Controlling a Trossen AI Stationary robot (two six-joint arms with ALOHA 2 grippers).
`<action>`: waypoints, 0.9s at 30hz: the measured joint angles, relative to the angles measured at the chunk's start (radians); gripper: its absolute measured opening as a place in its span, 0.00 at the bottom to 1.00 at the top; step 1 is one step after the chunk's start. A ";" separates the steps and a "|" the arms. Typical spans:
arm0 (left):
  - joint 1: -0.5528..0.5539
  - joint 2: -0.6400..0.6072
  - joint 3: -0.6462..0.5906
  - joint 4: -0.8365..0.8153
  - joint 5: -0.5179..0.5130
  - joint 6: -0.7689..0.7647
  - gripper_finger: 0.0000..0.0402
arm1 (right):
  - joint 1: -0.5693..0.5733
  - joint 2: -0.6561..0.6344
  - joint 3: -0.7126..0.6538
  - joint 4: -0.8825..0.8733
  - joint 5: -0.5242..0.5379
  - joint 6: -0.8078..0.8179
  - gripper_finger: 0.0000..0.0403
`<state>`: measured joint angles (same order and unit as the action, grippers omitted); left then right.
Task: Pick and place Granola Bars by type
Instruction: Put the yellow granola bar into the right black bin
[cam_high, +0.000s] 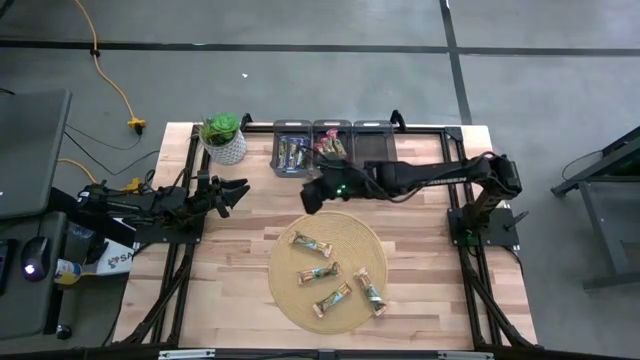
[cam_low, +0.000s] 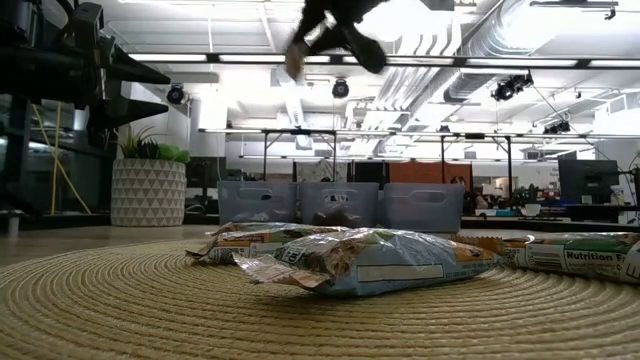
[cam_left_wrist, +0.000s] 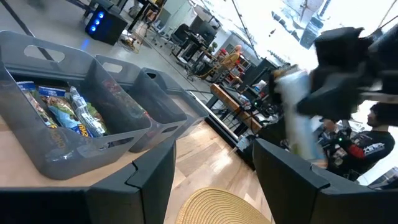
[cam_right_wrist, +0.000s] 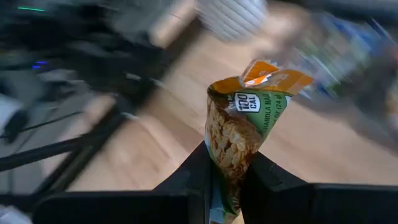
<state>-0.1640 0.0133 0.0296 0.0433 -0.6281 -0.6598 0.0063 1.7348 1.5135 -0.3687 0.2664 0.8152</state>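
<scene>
Right end effector (cam_right_wrist: 225, 167) clamped on a green/tan bar (cam_right_wrist: 239, 134), held up in the air between mat (cam_high: 290, 285) and bins (cam_high: 335, 131). Four bars (cam_high: 321, 272) lie on the mat below. Left end effector (cam_high: 236, 193) open, well off to the side.

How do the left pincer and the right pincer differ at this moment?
The right pincer is shut on a granola bar with a green and orange wrapper; the left pincer is open and empty. The right one is held above the table between the straw mat and the grey bins; the left one waits at the table's left edge. Both are dark, two-fingered.
</scene>
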 joint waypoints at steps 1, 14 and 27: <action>0.000 0.000 0.000 0.000 0.000 0.000 0.53 | 0.000 0.000 0.000 0.048 -0.009 -0.048 0.10; 0.000 0.000 0.000 0.000 0.000 0.000 0.53 | 0.000 0.000 -0.005 0.548 0.027 -0.550 0.10; 0.000 0.000 0.000 0.000 0.000 0.000 0.53 | -0.010 0.000 0.120 0.565 0.468 -0.858 0.10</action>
<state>-0.1641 0.0134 0.0296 0.0433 -0.6282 -0.6598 -0.0035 1.7344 1.6338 0.1965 0.7339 -0.0431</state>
